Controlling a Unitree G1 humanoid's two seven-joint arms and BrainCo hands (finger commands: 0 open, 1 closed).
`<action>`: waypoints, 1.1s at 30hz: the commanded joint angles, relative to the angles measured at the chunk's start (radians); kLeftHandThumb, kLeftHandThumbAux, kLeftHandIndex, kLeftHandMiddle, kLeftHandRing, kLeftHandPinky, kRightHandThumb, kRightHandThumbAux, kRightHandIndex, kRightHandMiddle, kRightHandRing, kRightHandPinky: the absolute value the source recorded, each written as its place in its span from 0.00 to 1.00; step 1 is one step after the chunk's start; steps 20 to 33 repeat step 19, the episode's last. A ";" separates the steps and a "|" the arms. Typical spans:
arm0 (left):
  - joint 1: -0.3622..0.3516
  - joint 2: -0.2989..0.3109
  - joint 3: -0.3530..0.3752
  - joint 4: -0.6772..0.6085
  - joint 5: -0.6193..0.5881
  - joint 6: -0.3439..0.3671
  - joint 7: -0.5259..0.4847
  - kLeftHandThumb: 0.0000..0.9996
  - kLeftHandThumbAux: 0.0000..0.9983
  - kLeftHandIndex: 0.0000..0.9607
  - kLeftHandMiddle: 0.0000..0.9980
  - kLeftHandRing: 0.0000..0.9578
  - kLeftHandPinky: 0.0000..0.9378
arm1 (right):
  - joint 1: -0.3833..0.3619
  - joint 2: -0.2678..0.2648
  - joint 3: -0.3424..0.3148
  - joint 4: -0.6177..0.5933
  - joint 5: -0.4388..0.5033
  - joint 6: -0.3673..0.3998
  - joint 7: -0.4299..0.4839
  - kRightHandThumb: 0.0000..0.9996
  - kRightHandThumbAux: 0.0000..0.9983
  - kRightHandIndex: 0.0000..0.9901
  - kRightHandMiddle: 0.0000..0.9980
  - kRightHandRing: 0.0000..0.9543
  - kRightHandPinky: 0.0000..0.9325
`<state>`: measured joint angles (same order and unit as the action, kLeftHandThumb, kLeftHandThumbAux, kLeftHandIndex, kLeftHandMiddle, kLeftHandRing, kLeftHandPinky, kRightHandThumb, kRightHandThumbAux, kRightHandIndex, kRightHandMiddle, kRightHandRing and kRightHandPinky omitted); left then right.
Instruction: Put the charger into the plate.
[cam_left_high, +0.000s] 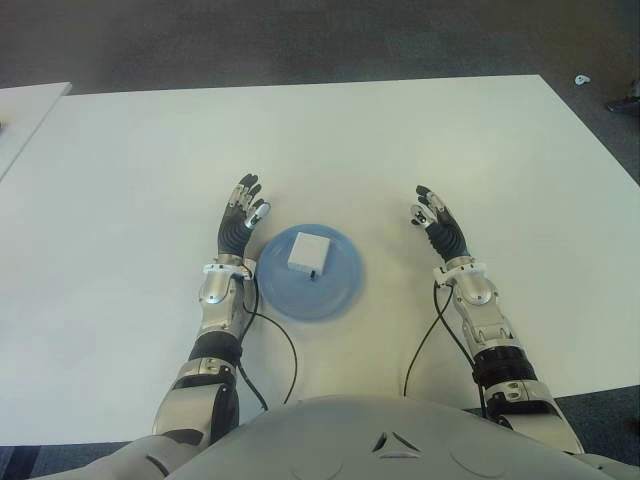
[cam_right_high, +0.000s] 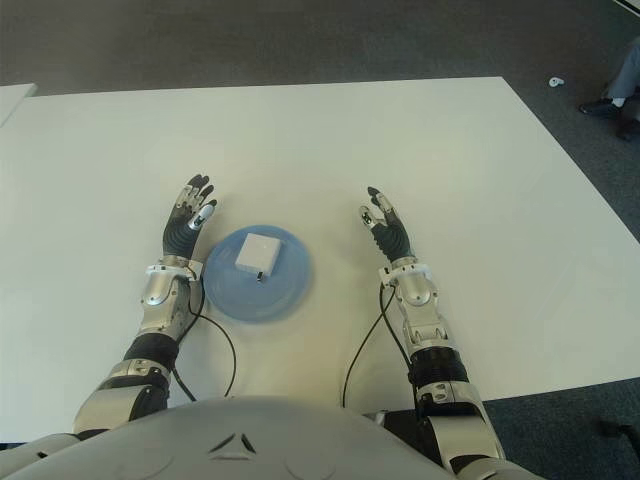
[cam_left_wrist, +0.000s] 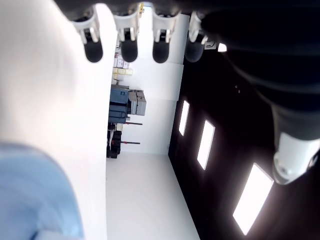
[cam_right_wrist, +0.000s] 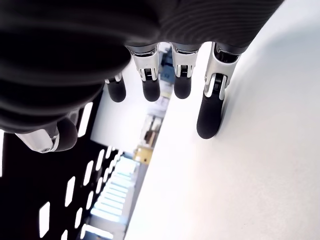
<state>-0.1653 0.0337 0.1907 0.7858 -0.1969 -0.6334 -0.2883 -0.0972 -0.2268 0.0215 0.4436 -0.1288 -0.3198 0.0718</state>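
**Charger in plate, both hands open beside it**

Nearest the camera: robot torso, with two dark cables (cam_left_high: 283, 350) running from the forearms back toward it across the table.

Container: blue plate (cam_left_high: 340, 285) sits on the white table (cam_left_high: 120, 200), near the front edge and between the two arms. White charger (cam_left_high: 306, 251) lies flat inside the plate, toward its far side, wholly within the rim. Nothing else in the plate.

Room: bare table surface on all sides of the plate; far edge and both side edges stand well apart from it. Beyond the far edge, dark floor. A second white surface (cam_left_high: 25, 110) shows at the far left.

Left hand (cam_left_high: 240, 222): just beside the plate's left rim, fingers (cam_left_wrist: 127, 50) straight and extended, pointing away from the robot, holding nothing.

Right hand (cam_left_high: 438, 225): right of the plate, clearly apart from it, fingers (cam_right_wrist: 210, 117) extended and relaxed, holding nothing.
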 joint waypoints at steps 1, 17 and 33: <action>0.084 0.005 0.006 0.045 0.007 0.025 0.008 0.03 0.57 0.00 0.00 0.00 0.00 | 0.002 0.009 0.020 0.045 0.014 0.015 0.046 0.13 0.32 0.00 0.00 0.00 0.00; 0.106 0.060 -0.023 0.048 0.110 -0.010 0.083 0.02 0.58 0.00 0.00 0.00 0.00 | -0.006 0.041 -0.009 0.068 0.064 0.015 0.025 0.10 0.32 0.00 0.00 0.00 0.00; 0.106 0.067 -0.029 0.051 0.124 -0.015 0.091 0.02 0.58 0.00 0.00 0.00 0.00 | -0.005 0.048 -0.015 0.068 0.064 0.016 0.011 0.10 0.32 0.00 0.00 0.00 0.00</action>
